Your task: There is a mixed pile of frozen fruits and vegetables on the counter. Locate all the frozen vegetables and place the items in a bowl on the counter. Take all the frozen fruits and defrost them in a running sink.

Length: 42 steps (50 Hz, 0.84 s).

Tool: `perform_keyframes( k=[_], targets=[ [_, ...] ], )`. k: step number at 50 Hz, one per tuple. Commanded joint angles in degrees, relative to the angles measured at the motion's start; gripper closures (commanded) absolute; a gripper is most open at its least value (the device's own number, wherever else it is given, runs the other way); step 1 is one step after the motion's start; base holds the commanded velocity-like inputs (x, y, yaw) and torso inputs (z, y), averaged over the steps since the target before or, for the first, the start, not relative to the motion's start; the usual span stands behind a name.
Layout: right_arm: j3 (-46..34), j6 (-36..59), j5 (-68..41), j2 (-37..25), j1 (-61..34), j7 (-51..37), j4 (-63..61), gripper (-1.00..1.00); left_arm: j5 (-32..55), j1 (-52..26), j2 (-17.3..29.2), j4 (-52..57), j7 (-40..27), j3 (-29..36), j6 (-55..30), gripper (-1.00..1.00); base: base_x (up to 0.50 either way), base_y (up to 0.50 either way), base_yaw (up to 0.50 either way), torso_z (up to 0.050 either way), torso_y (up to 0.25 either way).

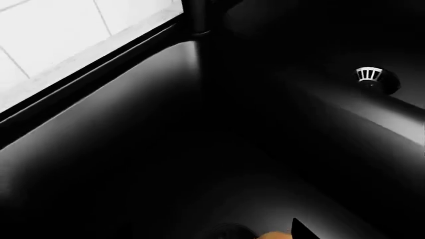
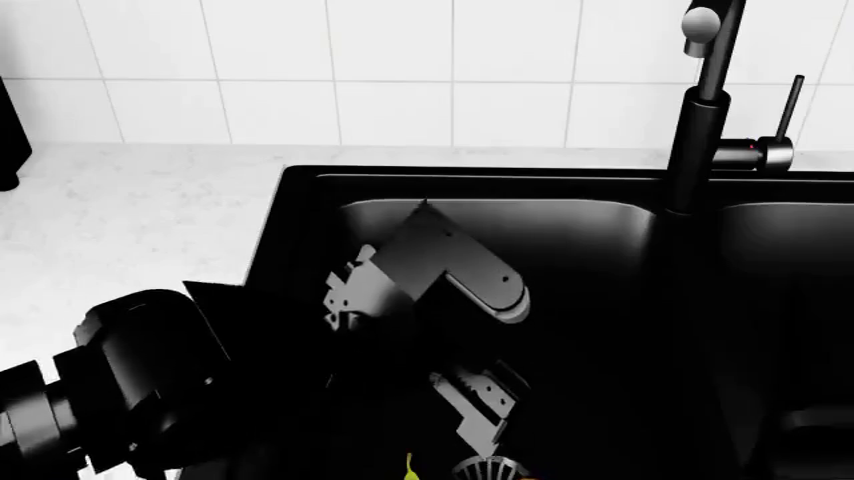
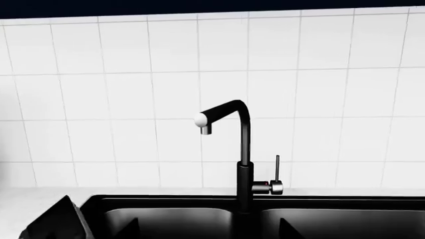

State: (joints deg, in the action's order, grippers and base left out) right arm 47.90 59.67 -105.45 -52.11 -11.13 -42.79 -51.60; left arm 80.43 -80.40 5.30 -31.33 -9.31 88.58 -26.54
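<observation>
The left claw point(image 2: 467, 400) hangs low inside the sink's point(image 2: 307, 200) left basin, near its drain point(image 2: 487, 467); whether it is wide or narrow I cannot tell. A sliver of yellow fruit point(image 2: 410, 465) shows beside the drain. The tap point(image 3: 240, 149) rises at the bench's point(image 2: 134, 220) back edge. The right claw is unseen.
</observation>
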Motion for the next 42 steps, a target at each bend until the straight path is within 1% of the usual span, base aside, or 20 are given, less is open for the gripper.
perform_keyframes(
  k=[1, 3, 4, 7, 13, 16, 18, 22, 26, 29, 37, 42],
  targets=[
    [-4.3, -0.7, 3.8, 0.1, -2.7, -0.3, 1.0, -1.0, 2.6, -1.5, 9.4, 15.8, -7.9, -3.6, 1.2, -1.0, 0.0, 0.0, 0.0, 0.0, 0.0],
    [-5.3, -0.7, 4.8, 0.3, -3.3, -0.1, 1.3, -1.0, 2.7, -1.2, 11.1, 18.2, -9.3, -4.2, 1.9, -1.0, 0.0, 0.0, 0.0, 0.0, 0.0],
    [-5.3, -0.7, 4.9, 0.3, -3.2, -0.3, 1.2, -1.0, 3.0, -0.7, 12.9, 20.8, -10.8, -4.6, 2.4, -1.0, 0.0, 0.0, 0.0, 0.0, 0.0],
    [-6.3, -0.4, 6.0, 0.6, -3.5, 0.0, 1.1, -1.0, 3.4, -0.6, 14.8, 23.8, -12.3, -5.2, 2.8, -1.0, 0.0, 0.0, 0.0, 0.0, 0.0],
    [-7.6, 0.3, 9.1, 1.6, -4.0, 2.1, 1.0, -1.0, 4.5, -0.9, 20.5, 32.0, -16.3, -7.2, 3.7, -1.0, 0.0, 0.0, 0.0, 0.0, 0.0],
    [-7.7, 0.2, 9.0, 1.9, -3.9, 2.1, 0.8, -1.0, 5.0, -1.0, 22.6, 34.8, -17.6, -8.0, 4.1, -1.0, 0.0, 0.0, 0.0, 0.0, 0.0],
    [-7.4, 0.0, 8.3, 1.6, -3.7, 1.6, 0.7, -1.0, 4.8, -0.4, 23.8, 36.1, -18.1, -8.3, 4.9, -1.0, 0.0, 0.0, 0.0, 0.0, 0.0],
    [-8.7, 0.1, 10.3, 2.3, -4.3, 2.5, 1.6, -1.0, 5.2, -0.1, 26.0, 37.9, -19.1, -9.2, 5.8, -1.0, 0.0, 0.0, 0.0, 0.0, 0.0],
    [-8.7, 0.4, 11.3, 3.5, -3.5, 3.3, 1.2, -1.0, 6.0, -0.1, 29.3, 41.7, -20.9, -10.3, 6.4, -1.0, 0.0, 0.0, 0.0, 0.0, 0.0],
    [-8.3, 0.1, 10.2, 3.1, -3.3, 2.7, 0.9, -1.0, 6.6, -0.4, 30.6, 43.3, -21.9, -11.0, 6.5, -1.0, 0.0, 0.0, 0.0, 0.0, 0.0],
    [-10.2, 1.1, 14.9, 5.6, -2.4, 6.0, 0.5, -1.0, 7.3, -0.6, 34.5, 49.9, -24.8, -12.0, 6.7, -1.0, 0.0, 0.0, 0.0, 0.0, 0.0],
    [-10.5, 0.9, 14.5, 5.2, -3.0, 5.6, 0.9, -1.0, 8.4, -1.1, 36.6, 52.0, -26.0, -13.3, 7.3, -1.0, 0.0, 0.0, 0.0, 0.0, 0.0]
  ],
)
